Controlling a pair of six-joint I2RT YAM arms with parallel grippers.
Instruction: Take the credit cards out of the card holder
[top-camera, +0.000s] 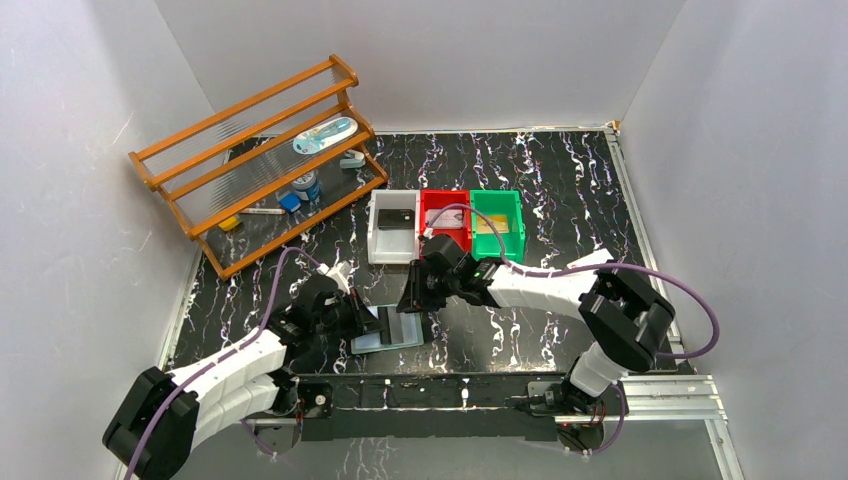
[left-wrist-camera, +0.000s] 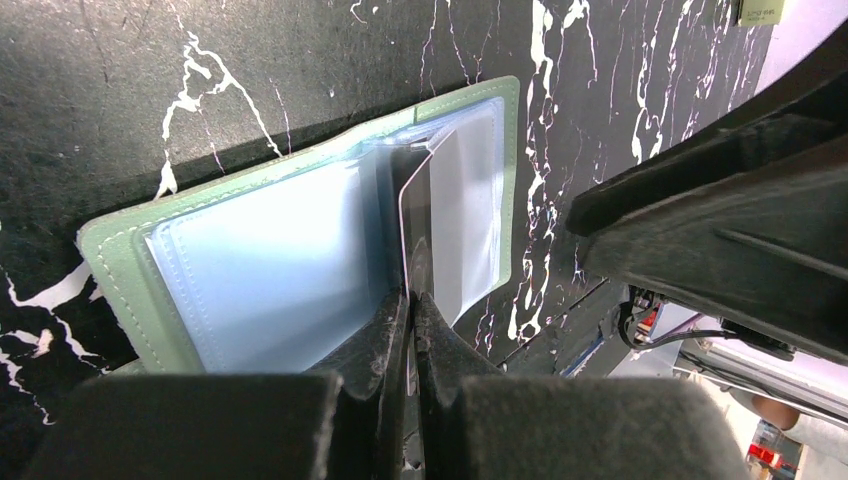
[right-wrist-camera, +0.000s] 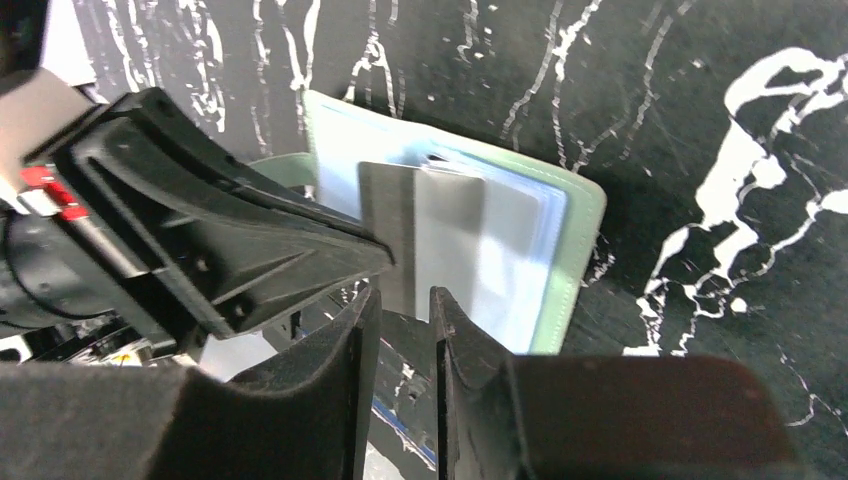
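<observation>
The grey-green card holder (top-camera: 398, 332) (left-wrist-camera: 110, 258) (right-wrist-camera: 578, 262) lies spread open on the black marbled table, clear pockets up. A thin grey credit card (left-wrist-camera: 418, 225) (right-wrist-camera: 445, 235) stands on edge out of its pockets. My left gripper (top-camera: 367, 320) (left-wrist-camera: 410, 298) is shut on that card's near edge. My right gripper (top-camera: 414, 298) (right-wrist-camera: 403, 300) hovers just short of the same card from the other side, its jaws a little apart with nothing between them. Other credit cards lie in the bins: a dark one (top-camera: 397, 215), a pale one (top-camera: 447, 222) and another pale one (top-camera: 489, 226).
Three small bins stand in a row behind the holder: white (top-camera: 376, 232), red (top-camera: 445, 196) and green (top-camera: 516, 225). A wooden rack (top-camera: 250, 110) with small items fills the back left. White walls close in both sides.
</observation>
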